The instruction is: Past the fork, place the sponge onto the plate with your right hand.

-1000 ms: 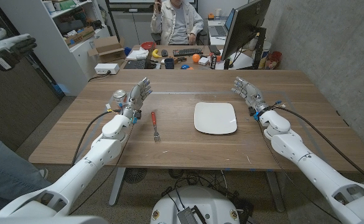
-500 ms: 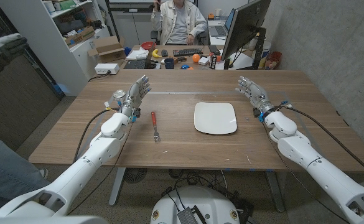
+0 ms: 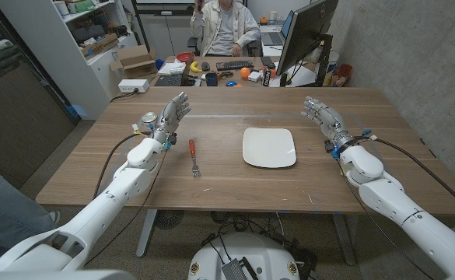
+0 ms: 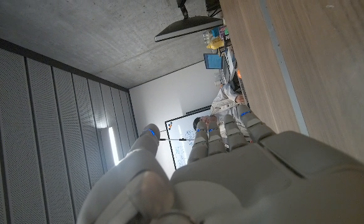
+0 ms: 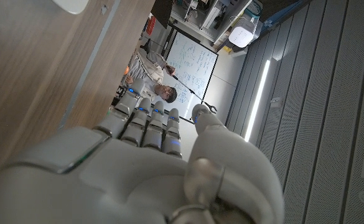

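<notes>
1. From the head view, my right hand (image 3: 323,117) is raised with fingers apart, holding nothing, beside the white plate (image 3: 269,147).
2. My left hand (image 3: 173,115) is likewise spread and empty, near the fork (image 3: 194,155).
3. My right wrist view shows a person (image 5: 149,70) behind the table (image 5: 38,68).

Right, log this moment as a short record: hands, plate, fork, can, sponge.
left hand: open, raised over the table, holding nothing
right hand: open, raised right of the plate, holding nothing
plate: white, bare, mid-table
fork: red handle, left of the plate, tines toward the robot
can: upright, beside the left hand
sponge: cannot be made out on the table
task state: not started
</notes>
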Controlling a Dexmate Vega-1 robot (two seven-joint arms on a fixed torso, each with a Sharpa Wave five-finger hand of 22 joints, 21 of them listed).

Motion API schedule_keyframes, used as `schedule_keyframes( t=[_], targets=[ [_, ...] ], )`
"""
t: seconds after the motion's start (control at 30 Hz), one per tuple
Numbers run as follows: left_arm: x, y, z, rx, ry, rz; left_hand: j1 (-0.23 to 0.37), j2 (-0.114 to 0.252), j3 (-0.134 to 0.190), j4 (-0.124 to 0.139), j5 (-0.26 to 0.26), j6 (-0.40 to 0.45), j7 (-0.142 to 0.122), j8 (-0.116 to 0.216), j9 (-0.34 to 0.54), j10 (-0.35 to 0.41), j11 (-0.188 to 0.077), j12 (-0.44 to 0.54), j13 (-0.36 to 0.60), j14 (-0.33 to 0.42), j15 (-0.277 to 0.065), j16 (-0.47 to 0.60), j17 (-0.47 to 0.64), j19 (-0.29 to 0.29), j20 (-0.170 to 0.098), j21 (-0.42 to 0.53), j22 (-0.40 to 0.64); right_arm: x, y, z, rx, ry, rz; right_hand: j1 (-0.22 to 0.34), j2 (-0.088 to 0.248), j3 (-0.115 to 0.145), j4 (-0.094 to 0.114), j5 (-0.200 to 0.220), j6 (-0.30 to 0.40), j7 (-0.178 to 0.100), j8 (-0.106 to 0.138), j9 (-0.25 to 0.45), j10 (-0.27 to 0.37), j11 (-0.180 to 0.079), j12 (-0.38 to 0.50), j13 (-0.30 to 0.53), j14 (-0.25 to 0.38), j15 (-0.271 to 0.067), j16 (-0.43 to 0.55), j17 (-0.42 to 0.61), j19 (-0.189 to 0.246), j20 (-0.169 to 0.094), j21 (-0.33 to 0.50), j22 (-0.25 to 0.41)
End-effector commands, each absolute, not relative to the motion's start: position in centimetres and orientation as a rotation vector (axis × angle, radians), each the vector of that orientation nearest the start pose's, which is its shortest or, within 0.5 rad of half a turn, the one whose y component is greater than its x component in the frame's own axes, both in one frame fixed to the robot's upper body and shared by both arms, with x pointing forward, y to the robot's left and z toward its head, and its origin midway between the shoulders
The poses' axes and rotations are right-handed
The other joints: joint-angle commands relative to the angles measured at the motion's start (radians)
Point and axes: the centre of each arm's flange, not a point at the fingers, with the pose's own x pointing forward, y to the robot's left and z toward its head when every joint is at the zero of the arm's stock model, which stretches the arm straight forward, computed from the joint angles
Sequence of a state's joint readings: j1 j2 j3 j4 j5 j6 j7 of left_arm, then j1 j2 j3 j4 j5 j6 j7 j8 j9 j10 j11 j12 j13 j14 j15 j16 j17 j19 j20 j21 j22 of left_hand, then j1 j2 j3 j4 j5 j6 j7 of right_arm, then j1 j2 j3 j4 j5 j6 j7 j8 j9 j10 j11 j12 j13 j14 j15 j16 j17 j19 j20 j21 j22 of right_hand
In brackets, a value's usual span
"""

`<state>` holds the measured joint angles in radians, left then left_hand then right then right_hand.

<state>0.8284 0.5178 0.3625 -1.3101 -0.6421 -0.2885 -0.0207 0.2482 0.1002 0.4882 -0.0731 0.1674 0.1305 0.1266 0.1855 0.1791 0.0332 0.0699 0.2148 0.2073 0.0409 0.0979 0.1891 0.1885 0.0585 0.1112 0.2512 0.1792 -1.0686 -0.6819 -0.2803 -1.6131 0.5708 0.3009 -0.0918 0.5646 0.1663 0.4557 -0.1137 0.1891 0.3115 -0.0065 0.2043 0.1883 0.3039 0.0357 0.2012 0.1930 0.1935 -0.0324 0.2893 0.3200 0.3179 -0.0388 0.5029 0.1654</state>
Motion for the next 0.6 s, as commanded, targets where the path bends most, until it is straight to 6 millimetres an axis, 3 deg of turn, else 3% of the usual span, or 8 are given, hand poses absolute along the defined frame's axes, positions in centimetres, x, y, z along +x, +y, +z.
schedule_keyframes(
  t=[0.03, 0.4, 0.6],
  targets=[
    [65.8, 28.8, -1.1, -0.003, -0.607, -0.208, 0.008, 0.004, 0.008, -0.002, 0.006, 0.004, 0.001, 0.004, 0.003, 0.003, 0.004, 0.006, 0.005, 0.001, 0.006, 0.006, 0.003, -0.002, 0.011, -0.002, 0.003, 55.6, -31.8, -3.5, -0.177, -0.664, 0.125, 0.029, -0.002, 0.006, -0.019, 0.008, 0.016, 0.001, 0.005, 0.003, 0.007, -0.008, 0.009, 0.005, 0.014, -0.005, 0.004, -0.003, 0.015, -0.009, -0.005, 0.004],
    [65.8, 28.7, -0.8, 0.010, -0.605, -0.210, 0.008, 0.005, 0.008, -0.003, 0.006, 0.004, 0.002, 0.004, 0.003, 0.003, 0.004, 0.006, 0.005, 0.000, 0.007, 0.006, 0.003, -0.001, 0.013, -0.004, 0.003, 54.3, -32.5, -4.1, -0.259, -0.687, 0.129, 0.073, -0.012, 0.012, -0.049, 0.011, 0.026, 0.005, 0.005, 0.003, 0.013, -0.001, 0.009, 0.006, 0.017, 0.001, 0.001, -0.012, 0.027, -0.004, -0.012, 0.004],
    [65.8, 28.7, -0.8, -0.012, -0.605, -0.232, 0.007, 0.005, 0.008, -0.003, 0.006, 0.004, 0.001, 0.004, 0.003, 0.003, 0.004, 0.006, 0.005, 0.000, 0.007, 0.005, 0.003, -0.002, 0.013, -0.006, 0.003, 52.5, -33.6, -3.6, -0.416, -0.698, 0.099, 0.119, -0.033, 0.013, -0.067, 0.015, 0.024, 0.002, -0.001, 0.003, -0.004, 0.006, 0.001, 0.006, -0.007, 0.011, -0.017, -0.027, 0.019, 0.007, -0.027, 0.003]
  ],
)
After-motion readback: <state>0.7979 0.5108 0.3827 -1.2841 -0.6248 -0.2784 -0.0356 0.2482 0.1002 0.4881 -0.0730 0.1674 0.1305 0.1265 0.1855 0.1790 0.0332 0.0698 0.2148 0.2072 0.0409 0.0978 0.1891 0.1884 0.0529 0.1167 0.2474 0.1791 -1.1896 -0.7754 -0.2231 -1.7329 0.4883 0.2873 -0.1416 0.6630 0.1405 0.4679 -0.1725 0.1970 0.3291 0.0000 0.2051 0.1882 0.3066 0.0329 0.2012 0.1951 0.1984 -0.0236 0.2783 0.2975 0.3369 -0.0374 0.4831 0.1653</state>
